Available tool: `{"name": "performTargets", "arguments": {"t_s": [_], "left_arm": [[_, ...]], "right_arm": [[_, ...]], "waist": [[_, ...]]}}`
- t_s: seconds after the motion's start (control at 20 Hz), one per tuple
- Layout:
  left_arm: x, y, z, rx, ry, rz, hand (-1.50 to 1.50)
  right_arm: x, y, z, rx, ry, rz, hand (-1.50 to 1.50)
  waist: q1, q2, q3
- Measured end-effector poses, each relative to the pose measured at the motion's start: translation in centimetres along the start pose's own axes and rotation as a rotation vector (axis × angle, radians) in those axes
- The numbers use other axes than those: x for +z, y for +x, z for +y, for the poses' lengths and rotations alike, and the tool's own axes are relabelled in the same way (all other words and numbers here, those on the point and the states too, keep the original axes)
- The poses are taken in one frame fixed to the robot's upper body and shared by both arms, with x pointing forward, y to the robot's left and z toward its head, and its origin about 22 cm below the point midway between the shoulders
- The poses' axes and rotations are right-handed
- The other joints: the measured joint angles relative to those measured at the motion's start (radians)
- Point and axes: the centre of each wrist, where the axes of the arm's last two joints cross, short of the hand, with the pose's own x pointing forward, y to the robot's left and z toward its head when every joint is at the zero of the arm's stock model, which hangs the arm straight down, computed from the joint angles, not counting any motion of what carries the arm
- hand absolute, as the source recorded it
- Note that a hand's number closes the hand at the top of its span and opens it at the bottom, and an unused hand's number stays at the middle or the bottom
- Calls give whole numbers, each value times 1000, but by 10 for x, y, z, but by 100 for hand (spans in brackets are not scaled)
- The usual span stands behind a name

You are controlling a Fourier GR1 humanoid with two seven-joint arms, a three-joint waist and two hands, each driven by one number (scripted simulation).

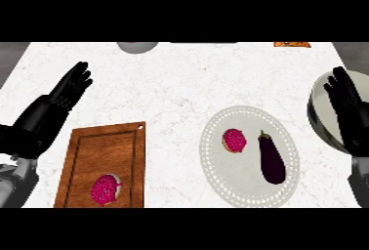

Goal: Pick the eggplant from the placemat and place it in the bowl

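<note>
A dark purple eggplant (272, 158) lies on the right half of a round white placemat (249, 193), stem pointing away from me. A pink round slice (234, 140) sits on the mat just left of it. The metal bowl (320, 117) stands at the counter's right edge, partly cut off by the view. My right hand (347, 110) is open with fingers straight, over the bowl's inner side, right of the eggplant and apart from it. My left hand (69, 90) is open at the far left, fingers up, resting.
A wooden cutting board (104, 151) lies at the lower left with a second pink slice (105, 189) on its near end. A grey round object (137, 47) shows at the counter's far edge, and an orange item (292, 44) at the far right.
</note>
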Motion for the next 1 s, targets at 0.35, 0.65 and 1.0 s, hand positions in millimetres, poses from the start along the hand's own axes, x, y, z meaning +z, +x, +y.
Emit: {"name": "performTargets", "arguments": {"t_s": [0.35,0.65,1.0], "left_arm": [[3,-28,-25,59,113,54,0],[11,-51,-45,120,196,122,0],[10,-67,-63,127,221,130,0]], "right_arm": [[19,-22,43,262,298,145,150],[61,-48,76,260,47,16,-150],[98,-26,97,266,-54,-158,-150]], "waist": [[16,-11,-9],[-21,-20,-3],[-17,-20,-2]]}}
